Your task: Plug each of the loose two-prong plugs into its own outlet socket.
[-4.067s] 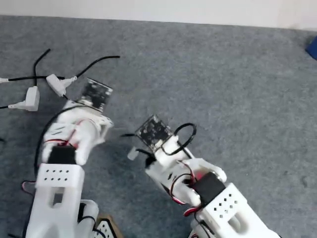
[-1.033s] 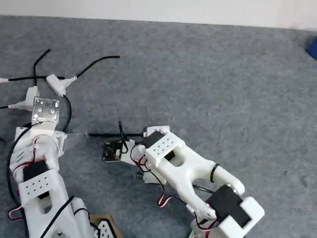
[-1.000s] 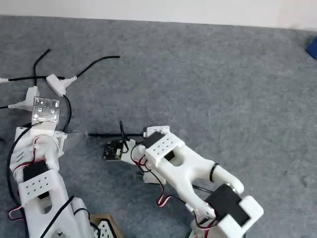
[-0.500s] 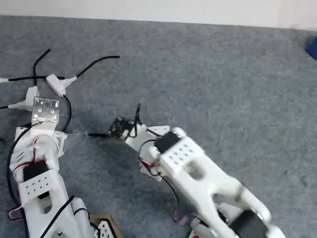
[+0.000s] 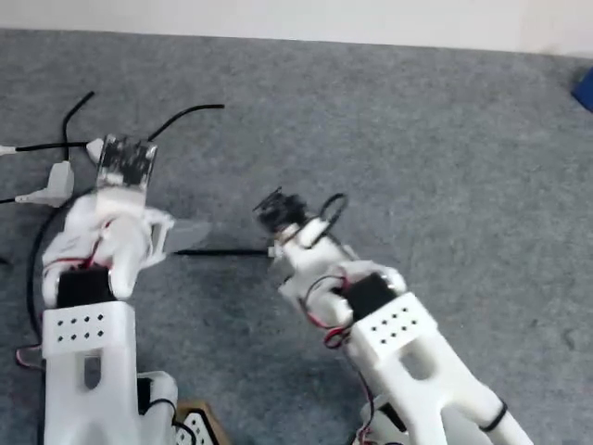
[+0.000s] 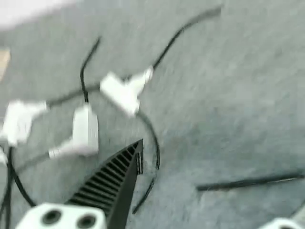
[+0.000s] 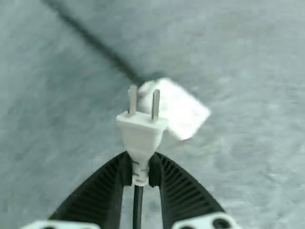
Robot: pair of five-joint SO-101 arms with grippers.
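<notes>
My right gripper [image 7: 141,164] is shut on a white two-prong plug [image 7: 141,129], whose prongs point away from the wrist while its black cord runs back between the fingers. In the high view this gripper [image 5: 278,243] hangs over the middle of the grey carpet, at the end of a black cord [image 5: 218,251] lying flat. Three white connectors [image 6: 123,88] [image 6: 85,130] [image 6: 19,119] with black cords lie together at the far left; one connector [image 5: 58,183] shows beside the left arm. My left gripper [image 6: 209,183] stands open over the carpet near them, holding nothing.
A long black cord [image 5: 185,116] curves across the carpet behind the left arm. A blue object [image 5: 585,89] sits at the far right edge. A tan piece [image 5: 199,425] shows at the near edge, by the left arm's base. A pale blurred patch [image 7: 178,109] lies beyond the plug.
The right arm has swung from near the left arm toward the middle, carrying the plug. The left arm has shifted forward and right, toward the white connectors.
</notes>
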